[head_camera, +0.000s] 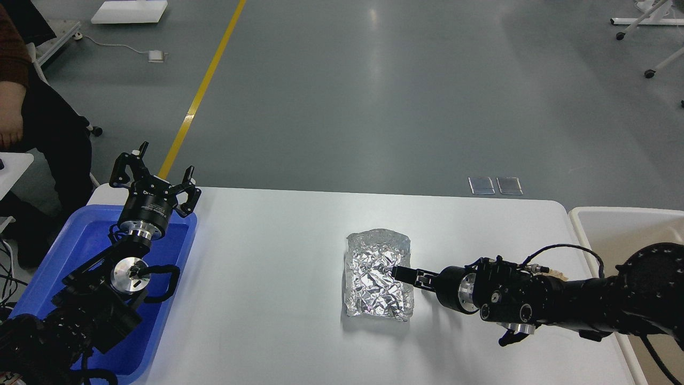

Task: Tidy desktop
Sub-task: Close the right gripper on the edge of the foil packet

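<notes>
The white desktop (278,299) fills the lower middle of the head view. A crumpled silver foil tray (374,267) lies on it, right of centre. My right gripper (402,274) reaches in from the right, and its dark fingertips lie over the foil tray's right rim. The fingers overlap as one narrow dark strip, so I cannot tell whether they pinch the rim. My left gripper (155,174) is open and empty. It is raised with fingers pointing level and forward, above the far end of the blue tray.
A blue plastic tray (80,240) sits at the desktop's left end under my left arm. A beige bin (604,230) stands off the right edge. A seated person (21,107) is at the far left.
</notes>
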Robot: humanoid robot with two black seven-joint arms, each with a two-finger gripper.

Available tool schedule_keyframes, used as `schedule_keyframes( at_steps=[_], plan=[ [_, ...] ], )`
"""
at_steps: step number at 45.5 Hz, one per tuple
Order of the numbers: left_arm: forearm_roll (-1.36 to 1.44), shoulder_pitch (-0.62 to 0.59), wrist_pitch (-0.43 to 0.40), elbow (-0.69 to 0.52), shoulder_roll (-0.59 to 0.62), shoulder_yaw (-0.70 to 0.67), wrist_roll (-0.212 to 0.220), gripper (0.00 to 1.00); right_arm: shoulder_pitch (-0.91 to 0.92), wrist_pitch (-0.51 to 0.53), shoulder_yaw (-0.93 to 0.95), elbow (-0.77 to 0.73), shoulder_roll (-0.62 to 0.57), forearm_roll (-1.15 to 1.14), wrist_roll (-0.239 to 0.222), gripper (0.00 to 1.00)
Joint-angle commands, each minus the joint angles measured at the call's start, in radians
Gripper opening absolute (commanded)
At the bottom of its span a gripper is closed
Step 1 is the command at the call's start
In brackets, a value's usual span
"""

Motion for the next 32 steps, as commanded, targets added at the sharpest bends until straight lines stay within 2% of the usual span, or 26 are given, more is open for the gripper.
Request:
schedule_keyframes(
  at_steps=[1,16,20,28,32],
  plan=[
    [0.000,0.000,0.000,0.000,0.000,0.001,0.000,1.00,-0.042,-0.001,0.000,-0.051,0.021,-0.004,0.002,0.88],
    [0.000,0.000,0.000,0.000,0.000,-0.001,0.000,1.00,-0.053,-0.003,0.000,-0.054,0.029,-0.013,0.002,0.82],
    [0.000,0.000,0.000,0.000,0.000,0.001,0.000,1.00,-0.059,-0.008,-0.001,-0.054,0.031,-0.017,0.003,0.72],
    [0.000,0.000,0.000,0.000,0.000,0.001,0.000,1.00,-0.076,-0.028,-0.003,-0.054,0.046,-0.065,0.003,0.43],
    [0.000,0.000,0.000,0.000,0.000,0.001,0.000,1.00,-0.082,-0.032,-0.003,-0.054,0.046,-0.068,0.003,0.39]
  ],
)
